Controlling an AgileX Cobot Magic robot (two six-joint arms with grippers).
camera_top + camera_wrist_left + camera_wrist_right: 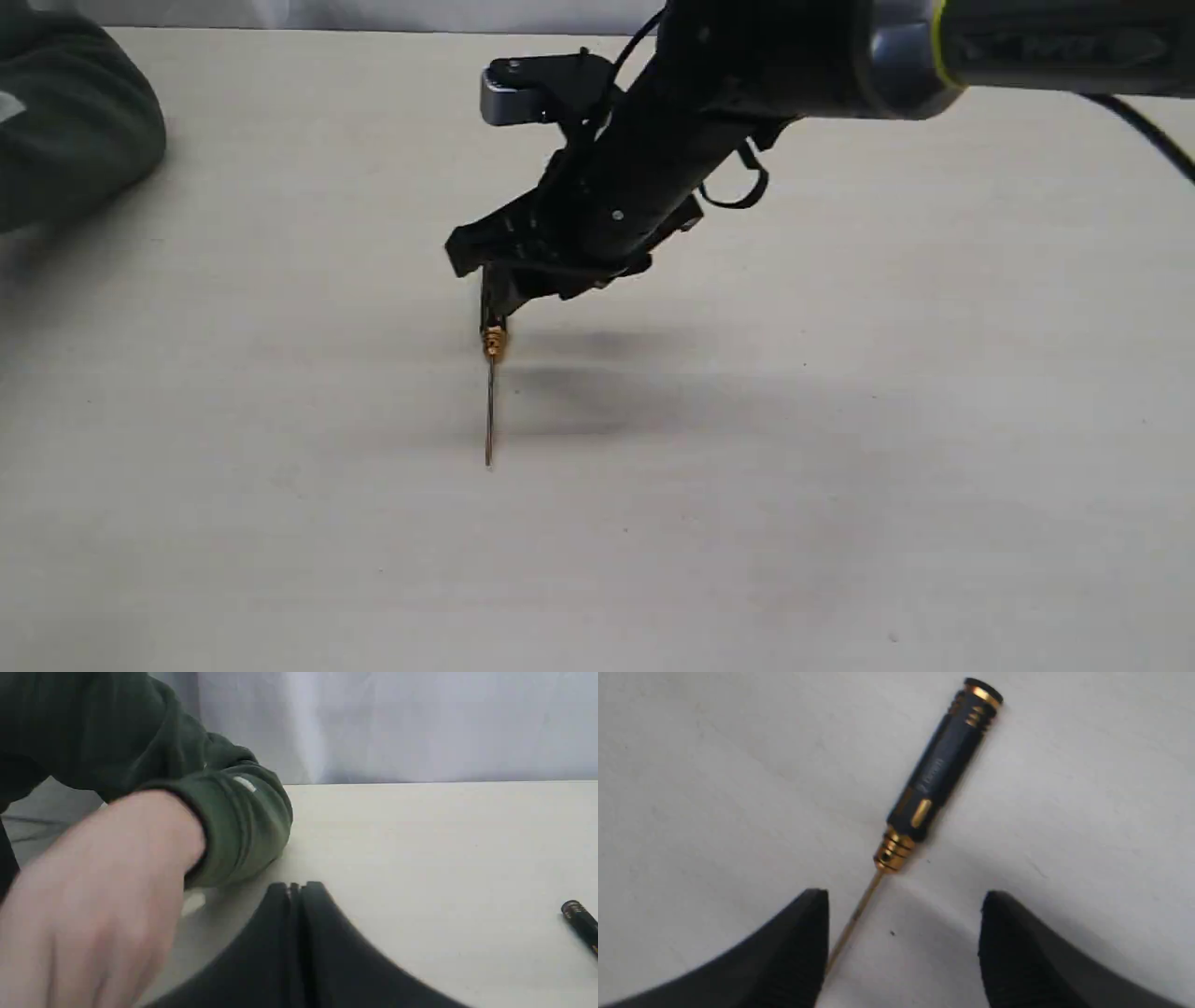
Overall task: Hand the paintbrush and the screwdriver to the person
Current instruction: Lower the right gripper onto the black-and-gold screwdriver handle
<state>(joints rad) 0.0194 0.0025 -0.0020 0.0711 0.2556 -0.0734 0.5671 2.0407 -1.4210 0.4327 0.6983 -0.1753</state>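
Observation:
The screwdriver [943, 765], with a black handle, gold collar and thin shaft, lies flat on the table. My right gripper [903, 905] is open just above it; the shaft runs between the fingers, close to one finger [803, 947]. In the exterior view the right gripper [495, 299] covers the handle, and only the screwdriver's [492, 345] collar and shaft show. My left gripper [294, 891] is shut with nothing in it. The person's bare hand [93, 896], blurred, and dark green sleeve [233, 826] are close beside it. The paintbrush is out of view.
The person's sleeve [65, 112] rests at the table's far left corner. The right arm [747, 84] reaches in from the upper right over the pale table [840, 467]. A white backdrop [397, 723] stands behind the table's far edge.

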